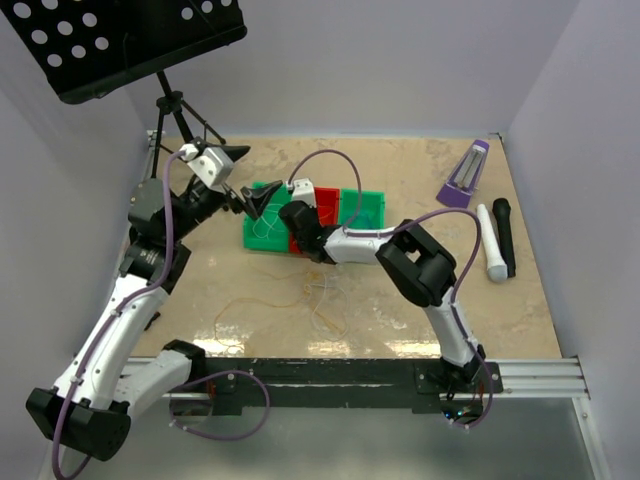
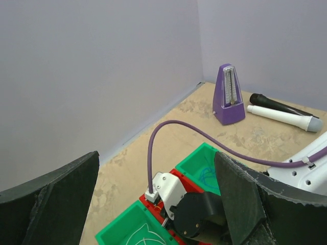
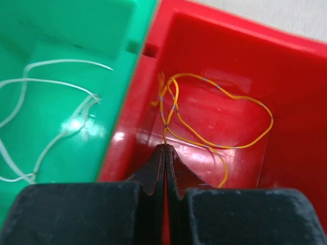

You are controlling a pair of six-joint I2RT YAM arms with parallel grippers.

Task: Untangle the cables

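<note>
Three bins stand in a row: a green bin (image 1: pixel 262 232), a red bin (image 1: pixel 326 200) and another green bin (image 1: pixel 364 207). My right gripper (image 3: pixel 166 147) reaches down into the red bin (image 3: pixel 286 102), shut on one end of the thin yellow-orange cable (image 3: pixel 225 147), which loops over the bin floor. A white cable (image 3: pixel 51 81) lies in the green bin (image 3: pixel 76 30) beside it. A blue-teal cable (image 2: pixel 207 176) lies in the far green bin (image 2: pixel 196 158). My left gripper (image 1: pixel 250 178) hovers open over the left bin, holding nothing. Thin pale cords (image 1: pixel 305 292) lie loose on the table.
A purple metronome (image 1: pixel 464 175) stands at the back right. A white microphone (image 1: pixel 490 245) and a black microphone (image 1: pixel 504 235) lie near the right edge. A black music stand (image 1: pixel 120 40) rises at the back left.
</note>
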